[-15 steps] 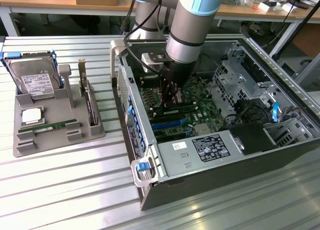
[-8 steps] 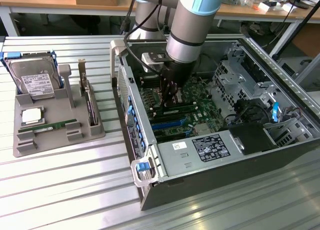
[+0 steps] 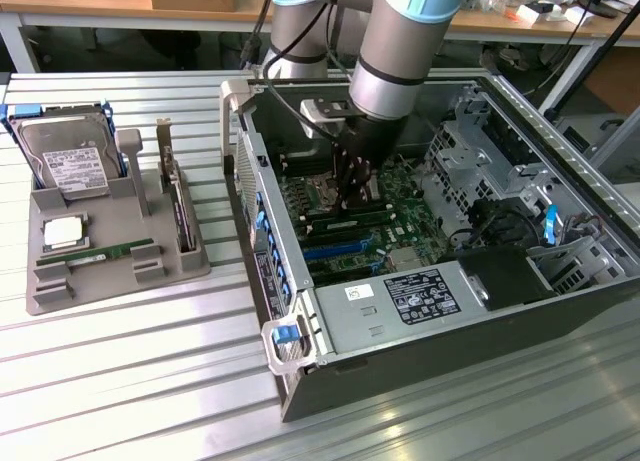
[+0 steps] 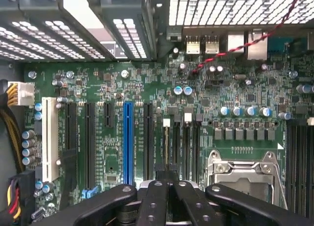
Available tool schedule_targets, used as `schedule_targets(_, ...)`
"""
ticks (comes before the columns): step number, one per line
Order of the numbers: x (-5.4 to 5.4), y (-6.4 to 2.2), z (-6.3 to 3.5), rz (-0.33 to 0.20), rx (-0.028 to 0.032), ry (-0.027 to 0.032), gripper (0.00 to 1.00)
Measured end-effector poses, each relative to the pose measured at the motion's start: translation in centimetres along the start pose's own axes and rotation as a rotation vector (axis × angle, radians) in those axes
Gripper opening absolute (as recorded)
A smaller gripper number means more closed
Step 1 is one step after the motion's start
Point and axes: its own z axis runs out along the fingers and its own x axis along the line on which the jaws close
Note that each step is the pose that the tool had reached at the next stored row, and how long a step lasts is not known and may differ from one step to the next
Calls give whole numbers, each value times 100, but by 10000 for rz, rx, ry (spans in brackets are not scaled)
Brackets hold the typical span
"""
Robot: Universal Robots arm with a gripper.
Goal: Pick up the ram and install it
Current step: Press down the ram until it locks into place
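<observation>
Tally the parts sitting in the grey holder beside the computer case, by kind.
Hard drive: 1
Square chip: 1
Ram stick: 1
Expansion card: 1
Total: 4

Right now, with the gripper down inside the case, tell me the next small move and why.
Probably a short, straight press down. The gripper is shut, and its tips sit over the middle of the ram, which stands edge-on in a slot beside the CPU socket. Whether it is fully seated I cannot tell, so push gently and keep vertical.
</observation>
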Motion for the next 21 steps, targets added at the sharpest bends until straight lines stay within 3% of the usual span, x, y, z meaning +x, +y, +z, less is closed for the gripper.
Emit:
schedule_targets(6,1,-112,-7,4,-20,59,11)
schedule_targets(14,1,-552,-31,-4,-140,66,11)
schedule_targets(21,3,-827,-55,-4,-154,65,11)
